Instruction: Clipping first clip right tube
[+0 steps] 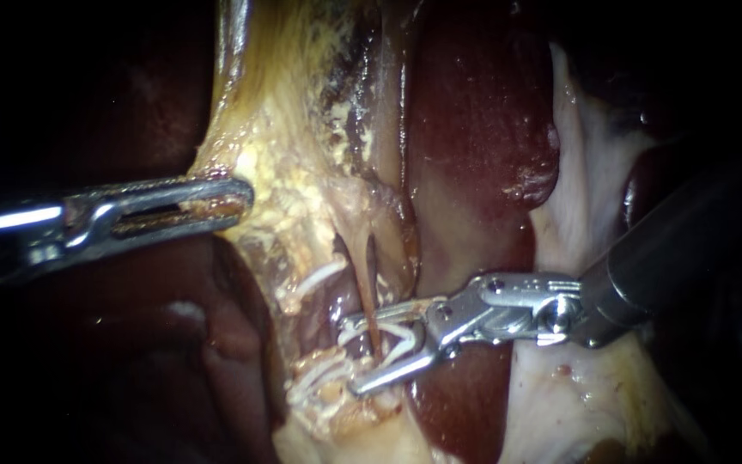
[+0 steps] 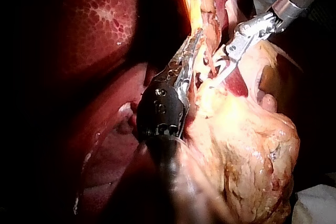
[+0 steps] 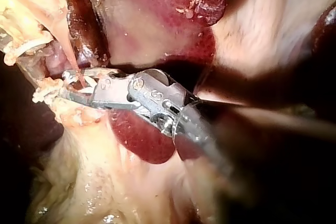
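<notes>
A thin tan tube point(image 1: 369, 292) runs down from the yellowish fatty tissue point(image 1: 302, 155) beside the liver point(image 1: 474, 129). My right instrument point(image 1: 350, 357) comes in from the right with its jaws open. The jaws straddle the tube and carry a white clip point(image 1: 401, 339), one jaw on each side of the tube. The right wrist view shows the same: the tube point(image 3: 71, 59) drops between the open jaws of my right instrument point(image 3: 64, 85). My left instrument point(image 1: 246, 196) comes in from the left, shut on the edge of the yellowish tissue and holding it taut.
White clips lie around the tube's lower end. Dark red liver point(image 1: 448, 412) sits under the right instrument's jaws, with pale membrane point(image 1: 577, 215) behind its shaft. In the left wrist view, my left instrument point(image 2: 197, 36) lies beside the right instrument point(image 2: 216, 74).
</notes>
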Available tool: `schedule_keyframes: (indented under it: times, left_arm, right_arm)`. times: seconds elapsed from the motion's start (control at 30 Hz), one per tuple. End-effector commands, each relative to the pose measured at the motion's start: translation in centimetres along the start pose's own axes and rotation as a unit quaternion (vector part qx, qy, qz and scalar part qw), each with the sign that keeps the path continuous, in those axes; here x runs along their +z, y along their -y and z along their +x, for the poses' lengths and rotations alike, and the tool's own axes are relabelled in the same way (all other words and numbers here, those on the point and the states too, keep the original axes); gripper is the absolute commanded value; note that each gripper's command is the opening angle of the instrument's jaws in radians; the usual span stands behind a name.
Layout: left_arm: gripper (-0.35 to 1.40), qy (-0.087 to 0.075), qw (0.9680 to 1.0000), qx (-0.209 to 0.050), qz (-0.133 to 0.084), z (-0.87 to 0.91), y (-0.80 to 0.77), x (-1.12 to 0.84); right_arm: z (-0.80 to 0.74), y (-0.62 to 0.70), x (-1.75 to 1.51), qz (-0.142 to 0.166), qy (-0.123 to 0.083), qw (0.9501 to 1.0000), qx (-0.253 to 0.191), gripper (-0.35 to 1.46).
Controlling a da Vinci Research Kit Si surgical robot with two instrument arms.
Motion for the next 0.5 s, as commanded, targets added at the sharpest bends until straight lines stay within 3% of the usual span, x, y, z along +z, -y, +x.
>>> schedule_keyframes:
  times: [0.03, 0.5]
  left_arm:
    - [-0.35, 0.000, 1.0000, 0.000, 0.000, 0.00, 0.00, 0.00]
    - [-0.35, -0.001, 1.0000, 0.000, 0.001, 0.00, -0.05, 0.02]
  right_arm:
    - [0.01, -0.01, -0.04, 0.001, 0.003, 1.0000, 0.001, -0.35]
    - [-0.05, -0.03, -0.08, -0.004, 0.009, 0.9999, 0.000, -0.35]
